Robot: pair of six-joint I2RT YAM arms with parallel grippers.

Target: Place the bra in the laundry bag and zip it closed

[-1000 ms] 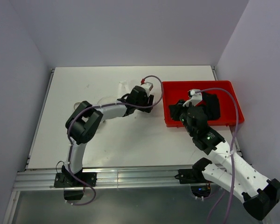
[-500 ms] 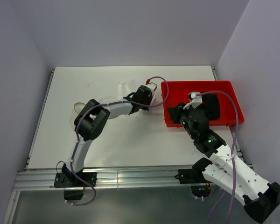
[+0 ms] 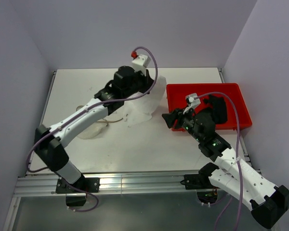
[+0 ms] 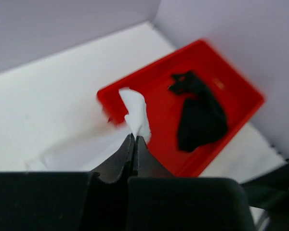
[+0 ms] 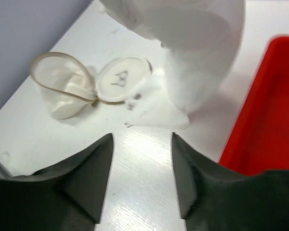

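My left gripper is raised above the table and shut on a white bra, which hangs from it with its lower edge on the table beside the red bin. In the left wrist view the closed fingertips pinch a fold of the white bra. The laundry bag lies open on its side at the left. In the right wrist view the laundry bag shows its round lid with a black mark folded flat beside it. My right gripper is open and holds nothing, high over the table and facing the bra.
A red bin stands at the right with a black garment inside, also seen from the left wrist as the black garment in the red bin. Grey walls close off the back and both sides.
The left gripper shut on the bra beside the bin, then rose with it hanging. The right gripper moved slightly left above the bin's edge and opened.
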